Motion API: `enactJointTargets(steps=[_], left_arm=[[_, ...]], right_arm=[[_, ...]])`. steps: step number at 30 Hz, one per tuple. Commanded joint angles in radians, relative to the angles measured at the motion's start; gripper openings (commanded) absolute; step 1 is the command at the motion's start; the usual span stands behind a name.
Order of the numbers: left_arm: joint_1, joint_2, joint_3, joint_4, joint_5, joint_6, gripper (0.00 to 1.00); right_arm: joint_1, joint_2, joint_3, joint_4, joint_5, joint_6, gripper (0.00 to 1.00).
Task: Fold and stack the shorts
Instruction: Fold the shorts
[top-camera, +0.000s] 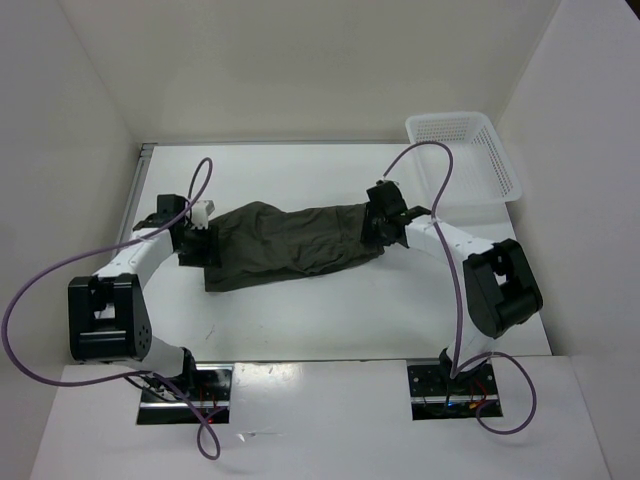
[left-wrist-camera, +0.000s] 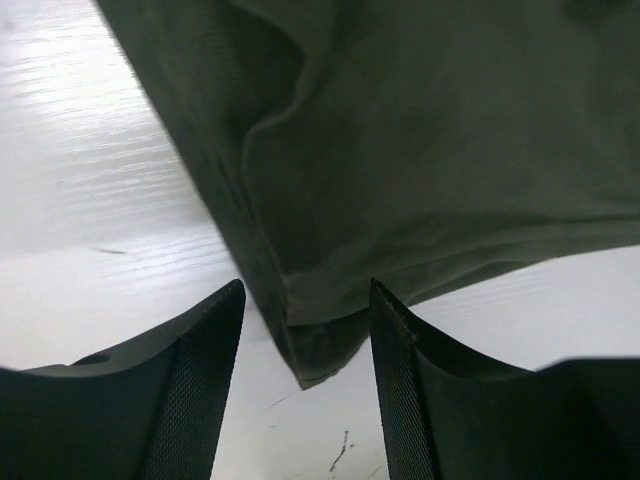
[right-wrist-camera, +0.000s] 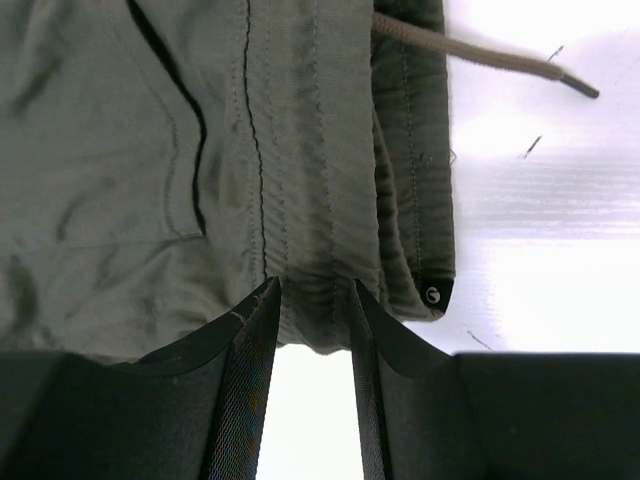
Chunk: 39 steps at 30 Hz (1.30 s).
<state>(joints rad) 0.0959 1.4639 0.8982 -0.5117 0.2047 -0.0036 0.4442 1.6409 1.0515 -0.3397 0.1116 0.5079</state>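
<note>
Top external: shorts (top-camera: 285, 245) mid-frame between tools; left tool (left-wrist-camera: 307, 290) apart astride hem corner (left-wrist-camera: 305, 355), right tool (right-wrist-camera: 313, 285) narrow at waistband (right-wrist-camera: 320, 180), hold unclear, so pinch both fully before lifting.

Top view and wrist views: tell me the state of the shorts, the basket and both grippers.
Shorts: lying flat, stretched out between the two grippers.
Basket: upright, empty.
Left gripper: open, straddling a hem corner.
Right gripper: jaws narrow around the waistband; grip unclear.
</note>
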Motion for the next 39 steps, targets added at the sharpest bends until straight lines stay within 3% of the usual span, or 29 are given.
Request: enactJointTargets(steps=[1, 7, 10, 14, 20, 28, 32, 39], left_arm=[[0.001, 0.012, 0.03, 0.001, 0.116, 0.004, 0.6], [0.001, 0.056, 0.001, 0.001, 0.13, 0.004, 0.52], [0.001, 0.067, -0.008, -0.008, 0.119, 0.004, 0.51], [0.001, 0.087, -0.008, -0.008, 0.098, 0.004, 0.47], [0.001, 0.078, 0.011, -0.057, 0.013, 0.004, 0.53], [-0.009, 0.098, 0.001, -0.022, 0.064, 0.004, 0.62], [-0.009, 0.119, 0.001, -0.002, 0.064, 0.004, 0.62], [-0.009, 0.119, 0.01, -0.002, 0.076, 0.004, 0.52]], right_arm=[[-0.015, -0.049, -0.027, 0.054, 0.017, 0.014, 0.39], [-0.024, -0.058, -0.036, 0.042, 0.017, 0.014, 0.39], [-0.033, -0.069, -0.047, 0.042, 0.017, 0.014, 0.46], [-0.033, -0.078, -0.047, 0.042, 0.017, 0.014, 0.47], [-0.033, -0.059, -0.025, 0.019, 0.008, 0.004, 0.54], [-0.033, -0.03, -0.025, 0.019, -0.004, 0.004, 0.55], [-0.033, -0.02, -0.025, 0.028, -0.013, 0.004, 0.55], [-0.033, -0.01, -0.035, 0.028, -0.013, 0.014, 0.52]])
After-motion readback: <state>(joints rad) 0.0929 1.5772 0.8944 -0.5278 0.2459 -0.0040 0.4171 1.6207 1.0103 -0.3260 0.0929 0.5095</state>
